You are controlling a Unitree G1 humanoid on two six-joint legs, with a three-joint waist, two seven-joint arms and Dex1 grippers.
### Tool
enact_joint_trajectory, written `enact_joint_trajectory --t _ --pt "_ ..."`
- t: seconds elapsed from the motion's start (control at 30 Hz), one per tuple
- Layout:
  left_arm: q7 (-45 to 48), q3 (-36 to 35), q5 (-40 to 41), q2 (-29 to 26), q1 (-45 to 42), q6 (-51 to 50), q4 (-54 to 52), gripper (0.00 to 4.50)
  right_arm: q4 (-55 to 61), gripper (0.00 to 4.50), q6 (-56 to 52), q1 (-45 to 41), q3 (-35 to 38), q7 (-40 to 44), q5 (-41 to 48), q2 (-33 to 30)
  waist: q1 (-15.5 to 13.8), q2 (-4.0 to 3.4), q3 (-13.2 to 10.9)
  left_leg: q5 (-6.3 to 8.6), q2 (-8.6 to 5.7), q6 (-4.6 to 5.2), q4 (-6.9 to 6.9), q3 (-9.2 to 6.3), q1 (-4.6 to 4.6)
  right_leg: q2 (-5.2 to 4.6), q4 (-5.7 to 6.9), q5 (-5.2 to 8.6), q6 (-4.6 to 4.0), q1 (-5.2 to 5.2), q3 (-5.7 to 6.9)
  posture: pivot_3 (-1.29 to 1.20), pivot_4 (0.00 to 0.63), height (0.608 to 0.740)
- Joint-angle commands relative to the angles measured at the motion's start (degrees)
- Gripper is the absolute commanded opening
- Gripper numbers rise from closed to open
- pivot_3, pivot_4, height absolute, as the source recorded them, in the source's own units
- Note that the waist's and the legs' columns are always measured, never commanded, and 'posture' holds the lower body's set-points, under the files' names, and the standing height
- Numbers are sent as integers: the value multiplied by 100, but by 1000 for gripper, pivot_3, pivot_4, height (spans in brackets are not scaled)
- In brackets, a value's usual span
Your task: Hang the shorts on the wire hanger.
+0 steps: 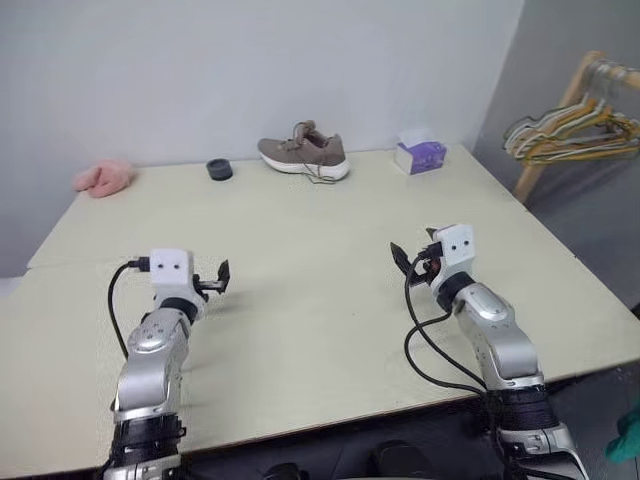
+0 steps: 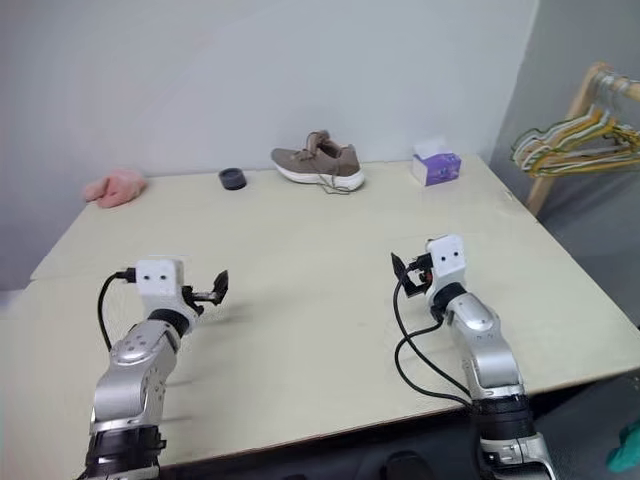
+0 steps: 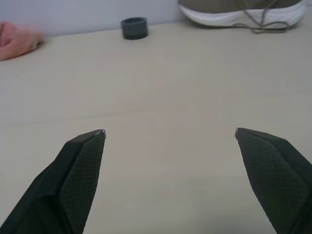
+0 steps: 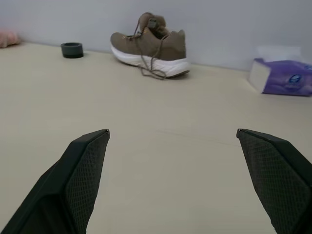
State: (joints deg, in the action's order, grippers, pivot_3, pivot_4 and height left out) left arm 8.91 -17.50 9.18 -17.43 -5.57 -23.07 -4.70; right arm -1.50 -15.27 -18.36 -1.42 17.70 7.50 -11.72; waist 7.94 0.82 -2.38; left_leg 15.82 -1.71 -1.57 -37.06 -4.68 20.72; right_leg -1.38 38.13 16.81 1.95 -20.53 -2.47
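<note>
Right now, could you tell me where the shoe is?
The shoe stands at the table's far edge by the wall, between the dark ring and the tissue box.

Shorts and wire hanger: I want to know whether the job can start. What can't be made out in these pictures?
1. Teal cloth, head views, lower right corner: cut off by the edge; whether it is the shorts cannot be told.
2. Bunched hangers on the wooden rack, head views: cut by the right edge, and the overlapping wires are too thin to tell apart.
3. Shoe, left wrist view: top cut off.
</note>
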Motion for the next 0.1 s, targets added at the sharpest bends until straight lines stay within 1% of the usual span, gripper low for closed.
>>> enact_joint_trajectory --t 0.03,0.1 --pt "-155 -166 99 93 109 138 -401 4500 -180 4456 311 -342 95 113 47 -5 -87 0 0 0 0 0 0 -1 0 0 1 -1 -2 -1 2 -84 0 740" --pt "-209 -258 125 140 134 248 -433 4500 -331 4456 388 -454 107 133 35 -10 -141 0 0 -1 3 -1 -1 -1 -1 4 2 -5 -8 -1 3 -77 0 740"
